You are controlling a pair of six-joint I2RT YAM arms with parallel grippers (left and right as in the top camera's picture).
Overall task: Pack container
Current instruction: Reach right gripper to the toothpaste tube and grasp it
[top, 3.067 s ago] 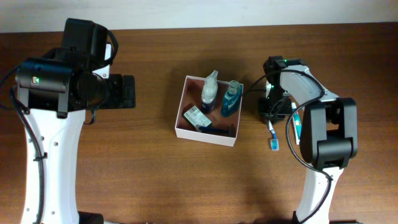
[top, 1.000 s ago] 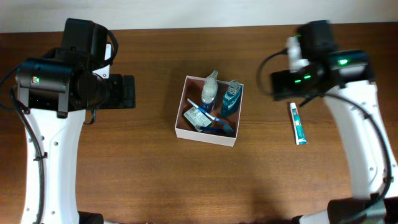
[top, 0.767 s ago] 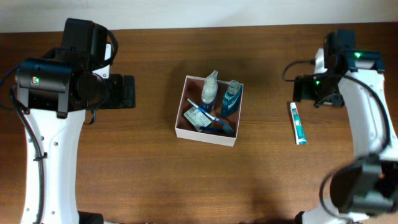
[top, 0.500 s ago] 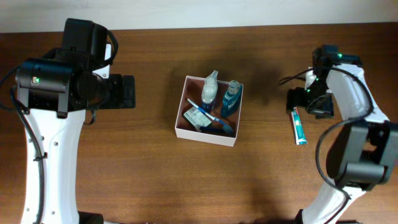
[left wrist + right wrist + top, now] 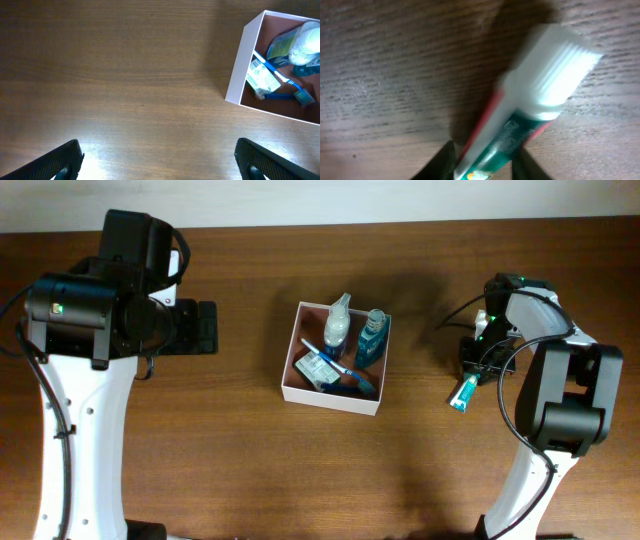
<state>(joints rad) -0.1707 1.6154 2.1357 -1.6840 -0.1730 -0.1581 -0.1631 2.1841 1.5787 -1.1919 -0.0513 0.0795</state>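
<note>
The container (image 5: 294, 358) is a square white-walled box with a pinkish-brown inside, at the table's middle; it also shows in the left wrist view (image 5: 239, 70). It holds two bottles (image 5: 338, 322), a sachet and two blue toothbrushes (image 5: 352, 380). My right gripper (image 5: 472, 370) is to its right, shut on a green and white toothpaste tube (image 5: 465, 392), whose white cap fills the right wrist view (image 5: 555, 75) with black fingers (image 5: 485, 160) on both sides. My left gripper (image 5: 157, 160) is open and empty over bare wood left of the container.
The brown wooden table (image 5: 300, 470) spreads around the container. A pale wall edge runs along the back.
My right arm swung out to the right, came down over the toothpaste tube and closed on it. The tube now lies tilted and shifted left. The left arm has not moved.
</note>
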